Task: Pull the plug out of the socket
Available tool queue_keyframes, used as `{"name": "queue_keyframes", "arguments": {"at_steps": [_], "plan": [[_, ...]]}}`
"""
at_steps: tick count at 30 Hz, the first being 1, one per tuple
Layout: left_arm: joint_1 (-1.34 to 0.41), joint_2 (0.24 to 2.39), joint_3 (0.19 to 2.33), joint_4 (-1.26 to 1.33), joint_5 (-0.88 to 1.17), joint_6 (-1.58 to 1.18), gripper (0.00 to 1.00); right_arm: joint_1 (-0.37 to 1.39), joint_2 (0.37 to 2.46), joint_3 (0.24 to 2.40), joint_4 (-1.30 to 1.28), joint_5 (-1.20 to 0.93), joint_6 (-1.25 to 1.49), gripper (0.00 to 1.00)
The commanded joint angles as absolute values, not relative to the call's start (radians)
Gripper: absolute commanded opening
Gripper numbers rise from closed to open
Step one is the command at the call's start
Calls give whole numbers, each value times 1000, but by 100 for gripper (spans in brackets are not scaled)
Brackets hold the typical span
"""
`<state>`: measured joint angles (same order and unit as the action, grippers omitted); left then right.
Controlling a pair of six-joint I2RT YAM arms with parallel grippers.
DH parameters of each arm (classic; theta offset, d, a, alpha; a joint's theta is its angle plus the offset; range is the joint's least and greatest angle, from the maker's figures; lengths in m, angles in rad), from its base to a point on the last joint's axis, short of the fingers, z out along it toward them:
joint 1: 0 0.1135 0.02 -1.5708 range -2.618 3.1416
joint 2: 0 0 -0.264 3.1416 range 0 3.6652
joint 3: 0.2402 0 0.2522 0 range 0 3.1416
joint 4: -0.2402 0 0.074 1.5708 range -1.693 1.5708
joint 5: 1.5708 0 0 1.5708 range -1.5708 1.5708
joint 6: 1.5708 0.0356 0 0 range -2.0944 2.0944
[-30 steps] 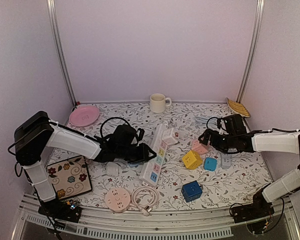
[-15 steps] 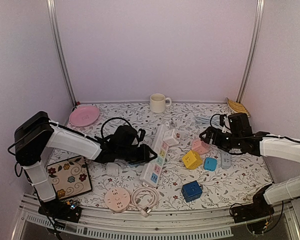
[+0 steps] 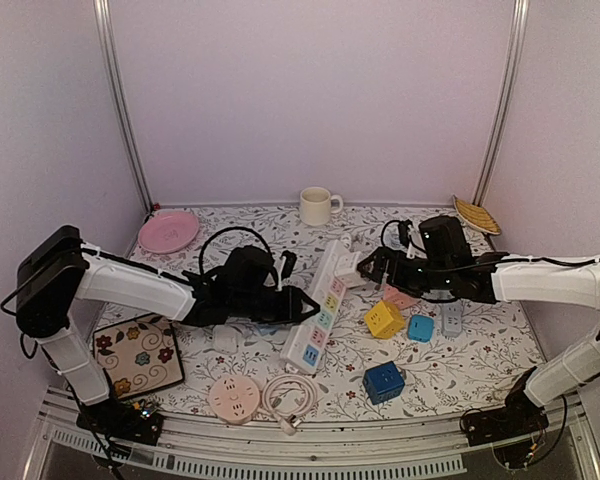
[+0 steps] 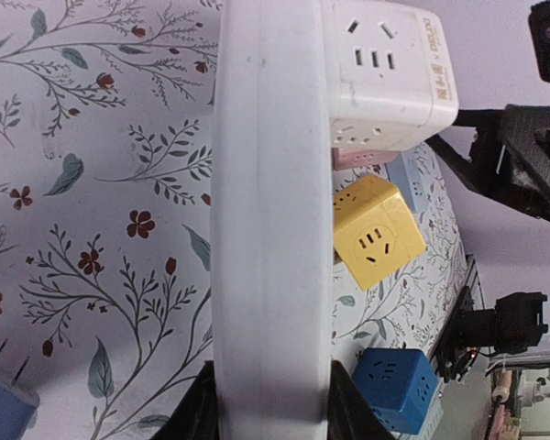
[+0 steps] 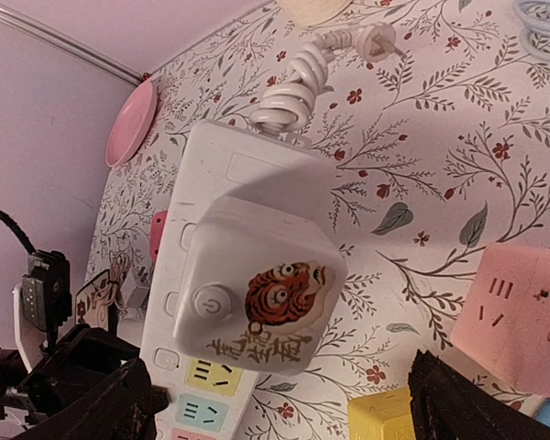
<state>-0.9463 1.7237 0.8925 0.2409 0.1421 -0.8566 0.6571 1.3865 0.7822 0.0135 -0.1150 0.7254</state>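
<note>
My right gripper [image 5: 280,403], spread wide, frames the white tiger-sticker cube plug [image 5: 257,293] at frame centre; my left gripper [image 4: 270,412] clamps the long white socket strip [image 4: 270,229].

I note the power strip [image 3: 318,305] held up above mid-tabletop [image 3: 480,345], running near to far. The plug [image 3: 346,268] sits on its far end, with the right tool [image 3: 372,268] just right of it. The left tool [image 3: 302,306] is at the strip's near left side. A mug [image 3: 317,205] stands behind; a plate [image 3: 168,231] lies far left; a round socket [image 3: 234,397] lies in front.
</note>
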Motion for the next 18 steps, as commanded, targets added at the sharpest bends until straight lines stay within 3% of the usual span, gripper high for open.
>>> {"name": "queue_keyframes", "arguments": {"at_steps": [1,10,13,18], "plan": [[-983,1645,938,366,123,-783,0,669,1424,830,81,-139,762,99],[-1027,1621,957,385,110,-712,0,670,1422,819,126,-132,810,99],[-1038,1617,957,390,93,-702,0,678,1422,804,147,-144,824,94],[-1047,1617,953,393,63,-696,0,694,1416,770,181,-149,853,75]]}}
